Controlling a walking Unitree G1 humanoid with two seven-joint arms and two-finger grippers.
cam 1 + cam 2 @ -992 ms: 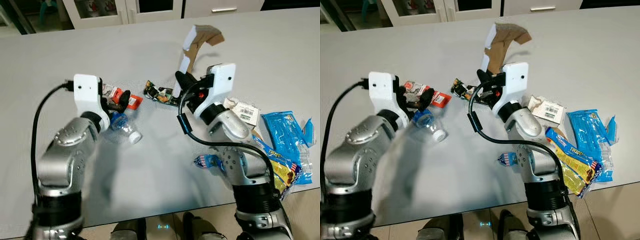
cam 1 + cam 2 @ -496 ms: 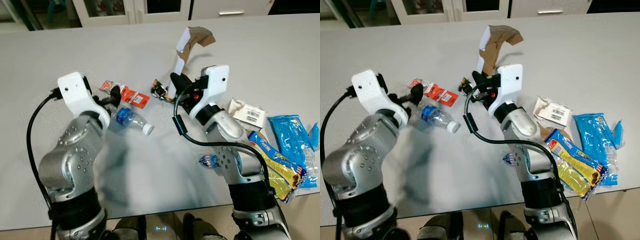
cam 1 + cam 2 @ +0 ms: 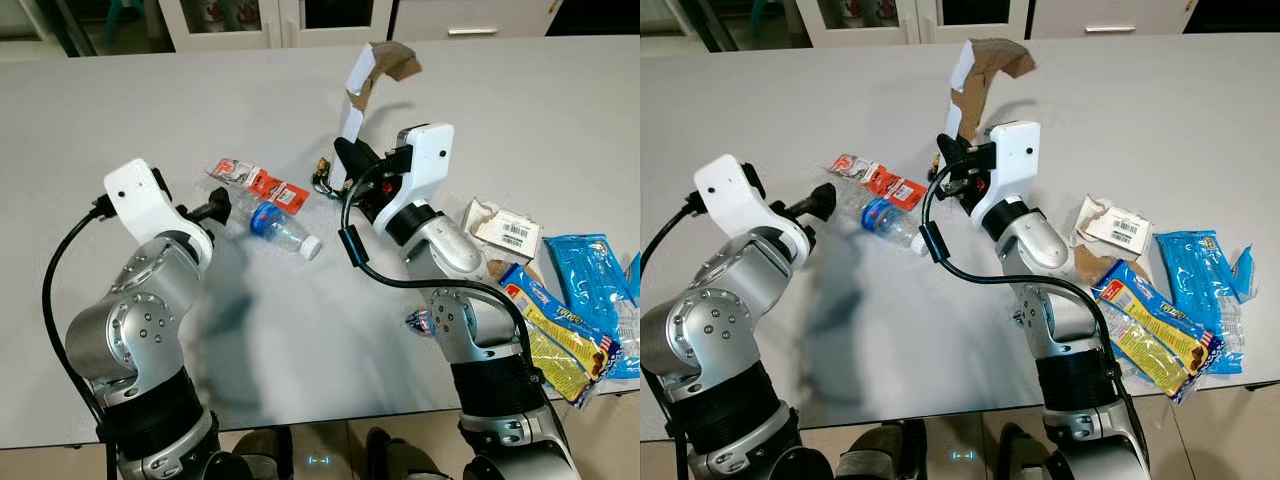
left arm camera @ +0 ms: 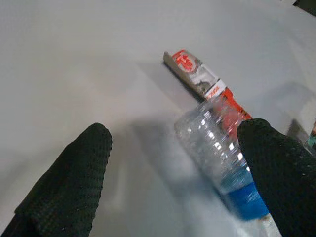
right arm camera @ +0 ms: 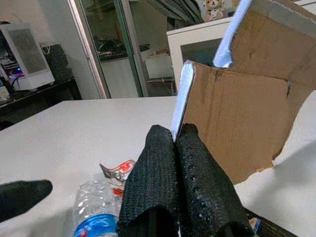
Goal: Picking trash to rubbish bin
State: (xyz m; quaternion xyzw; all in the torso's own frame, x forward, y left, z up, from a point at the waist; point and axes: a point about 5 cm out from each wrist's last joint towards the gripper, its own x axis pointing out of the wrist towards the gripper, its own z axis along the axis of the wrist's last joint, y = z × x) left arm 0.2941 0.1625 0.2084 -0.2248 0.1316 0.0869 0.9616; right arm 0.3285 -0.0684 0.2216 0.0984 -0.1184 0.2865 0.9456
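— Left wrist view first: what does your left hand (image 4: 173, 173) have?

— Nothing. My two black fingers (image 4: 64, 182) are spread wide, released, with the clear plastic bottle (image 4: 222, 158) lying on the grey bench (image 4: 74, 64) between them. One finger sits just beside the bottle's blue label; I cannot tell if it touches. A red and white wrapper (image 4: 202, 81) lies flat just past the bottle.

— And from the head?

— My left hand (image 3: 215, 208) hovers low over the bench, toward its near left part, with the bottle (image 3: 283, 226) right in front of the tips, its white cap pointing mostly to the right. The red wrapper (image 3: 258, 181) lies just behind it, toward the far edge.

— Your right hand?

— My right hand (image 3: 345, 160) is clenched on a torn piece of brown cardboard (image 3: 368, 85) with white edges. In the right wrist view the fingers (image 5: 170, 182) are pressed together on its thin white edge (image 5: 181, 98), and the cardboard stands upright, raised above the middle of the bench. A small crumpled dark wrapper (image 3: 322, 178) lies on the bench just beside that hand.

— What else is on the bench?

— Near the right edge: a torn white box with a barcode label (image 3: 505, 230), blue and yellow snack packets (image 3: 555, 330), and a blue packet (image 3: 592, 270) beside them. A small striped wrapper (image 3: 425, 322) lies beside my right forearm.
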